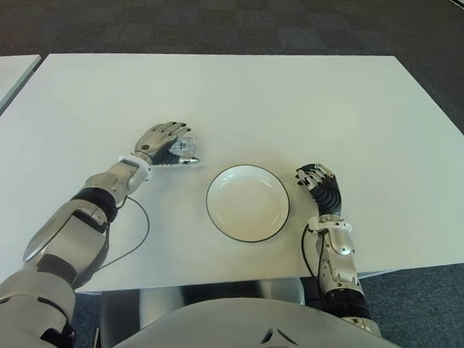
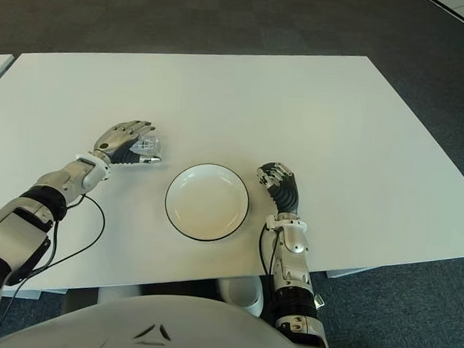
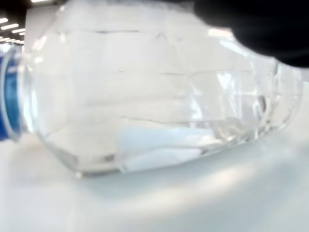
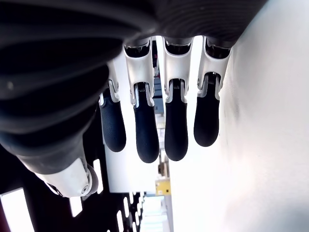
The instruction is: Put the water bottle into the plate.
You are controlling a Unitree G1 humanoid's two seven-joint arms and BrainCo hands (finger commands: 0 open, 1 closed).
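White table [image 1: 312, 100], left hand [image 1: 162, 142] open around water bottle [image 1: 185, 148] beside empty plate [image 1: 248, 202], slack-fingered right hand [image 1: 318, 185] opposite.

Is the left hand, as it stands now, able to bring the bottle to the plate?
Not yet: the left hand is still open around the bottle, and bare table separates it from the empty plate.

water bottle [image 1: 185, 148]: mostly covered by the left robot hand [image 1: 161, 142] left of the plate [image 1: 248, 203]; only a clear patch shows.
bottle cap [image 3: 7, 99]: cut off by the left wrist view's edge.
grip: the fingers are not yet closed around the bottle.
right robot hand [image 1: 319, 184] thumb: partly hidden.
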